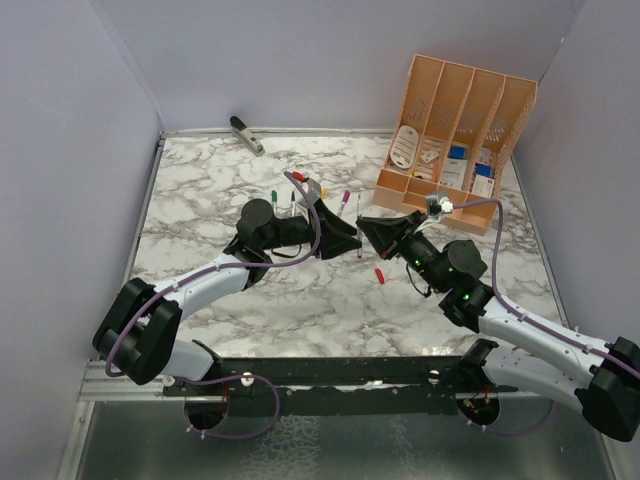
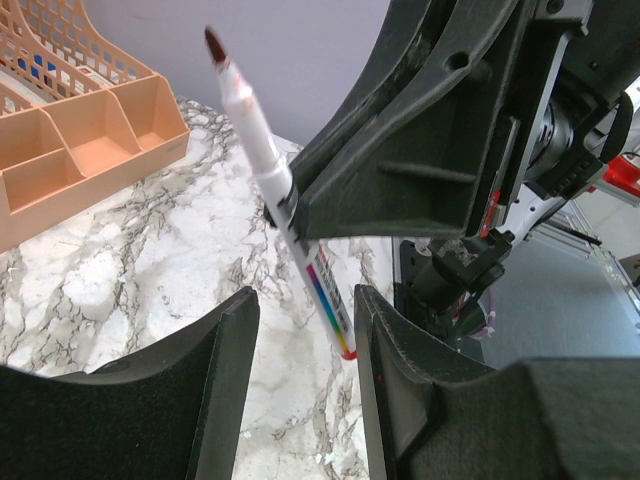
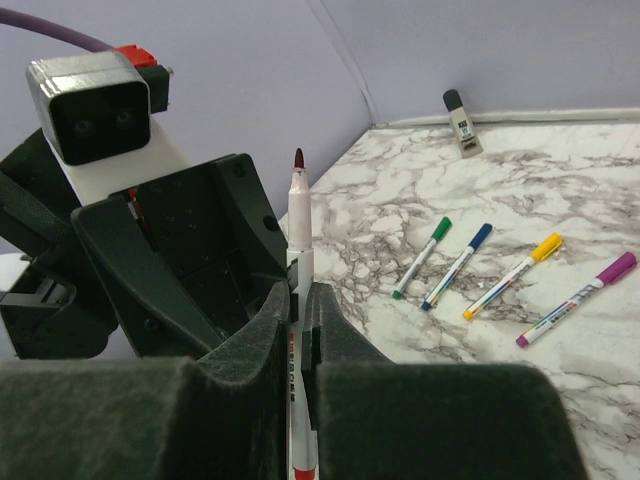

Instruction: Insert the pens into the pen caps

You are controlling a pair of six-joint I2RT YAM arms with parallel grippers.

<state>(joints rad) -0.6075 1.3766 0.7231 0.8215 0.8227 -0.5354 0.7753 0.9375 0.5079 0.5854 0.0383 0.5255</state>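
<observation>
Between the fingers of your right gripper (image 3: 298, 300), clamped tight, you had the red-tipped pen (image 3: 297, 205) pinched mid-barrel, bare tip sticking out. Your left gripper (image 2: 305, 305) sat partly open, gripping nothing, jaws either side of its tail end, and the red cap (image 1: 380, 273) lay on the marble table (image 1: 200, 200) nearby.

the white-and-grey marbled table (image 1: 200, 200) carries an orange desk organiser (image 1: 455, 140) at its far right corner and a grey-black stapler-like object (image 1: 246, 135) against the far edge towards the left. near the middle lie four capped pens, roughly side by side and apart from one another: the green pen (image 3: 422, 257), the blue pen (image 3: 458, 265), the yellow pen (image 3: 512, 276) and the magenta pen (image 3: 577, 298). a small red cap (image 1: 380, 273) lies alone nearer the front, well apart from them.
</observation>
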